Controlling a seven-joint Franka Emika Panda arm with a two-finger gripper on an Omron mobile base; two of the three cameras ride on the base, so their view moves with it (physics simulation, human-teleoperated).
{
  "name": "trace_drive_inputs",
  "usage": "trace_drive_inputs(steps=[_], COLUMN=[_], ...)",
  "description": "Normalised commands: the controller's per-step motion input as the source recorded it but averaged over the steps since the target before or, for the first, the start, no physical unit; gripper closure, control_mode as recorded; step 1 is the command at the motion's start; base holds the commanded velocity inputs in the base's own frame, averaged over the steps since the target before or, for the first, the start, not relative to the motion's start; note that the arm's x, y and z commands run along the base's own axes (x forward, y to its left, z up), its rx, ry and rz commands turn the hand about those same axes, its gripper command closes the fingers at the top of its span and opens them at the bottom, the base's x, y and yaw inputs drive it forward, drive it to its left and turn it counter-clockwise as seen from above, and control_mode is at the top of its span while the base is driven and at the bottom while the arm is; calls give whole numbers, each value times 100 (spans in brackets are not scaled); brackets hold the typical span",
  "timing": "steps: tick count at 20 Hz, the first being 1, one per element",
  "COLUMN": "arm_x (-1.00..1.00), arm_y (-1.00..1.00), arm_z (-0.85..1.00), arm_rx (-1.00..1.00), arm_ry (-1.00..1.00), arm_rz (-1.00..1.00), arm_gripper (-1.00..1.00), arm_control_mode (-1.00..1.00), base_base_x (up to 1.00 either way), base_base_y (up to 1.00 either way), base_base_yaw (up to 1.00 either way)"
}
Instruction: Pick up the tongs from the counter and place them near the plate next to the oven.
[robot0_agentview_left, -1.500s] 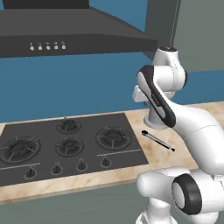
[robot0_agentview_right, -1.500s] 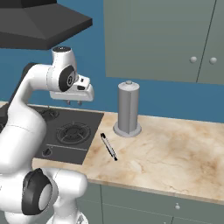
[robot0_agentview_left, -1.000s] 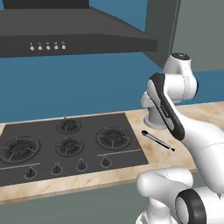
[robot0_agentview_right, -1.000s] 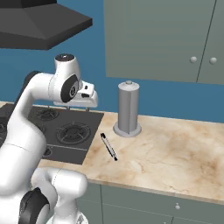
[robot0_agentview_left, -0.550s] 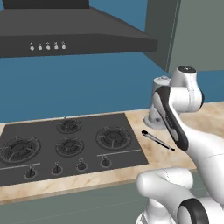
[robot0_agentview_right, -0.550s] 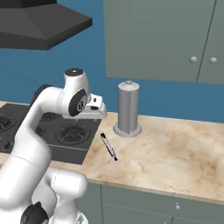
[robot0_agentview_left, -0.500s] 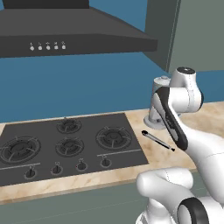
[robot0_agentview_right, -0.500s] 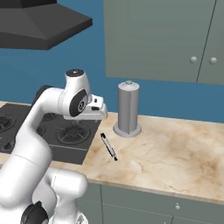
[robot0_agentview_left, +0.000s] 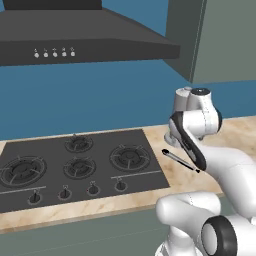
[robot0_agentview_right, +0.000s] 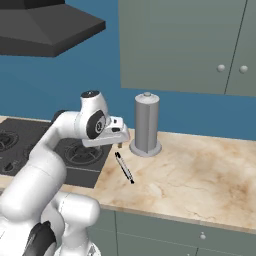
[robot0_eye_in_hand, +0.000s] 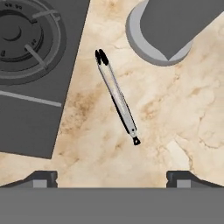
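The tongs lie flat on the marbled beige counter, just right of the stovetop and in front of a grey canister. In the hand view the tongs run diagonally on the counter, black tips toward the top left. My gripper hovers above their near end. Seen from the hand, the gripper is open, fingertips spread wide with nothing between them. From the left base camera the tongs show beside my forearm. The plate is out of view.
A tall grey canister stands on the counter close behind the tongs, and fills the upper right of the hand view as the canister. The black stovetop with several burners lies to the left. Wall cabinets hang above.
My arm has swung right, from over the stove's right burner to above the tongs, and come lower. The tongs and canister have not moved.
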Motion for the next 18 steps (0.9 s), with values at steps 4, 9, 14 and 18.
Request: trace_drive_inputs(steps=[4,9,14,18], arm_x=[35,31,30,29], arm_y=[-11,-13,-5,-2], arm_z=[-45,-44,-56,-54], arm_rx=[0,0,0,0], arm_ry=[-1,0,0,-1], arm_rz=[0,0,0,0], arm_gripper=[-100,-100,-100,-100], arm_control_mode=[-100,-100,-100,-100], base_base_x=[0,0,0,0], base_base_y=[0,0,0,0], base_base_yaw=[0,0,0,0])
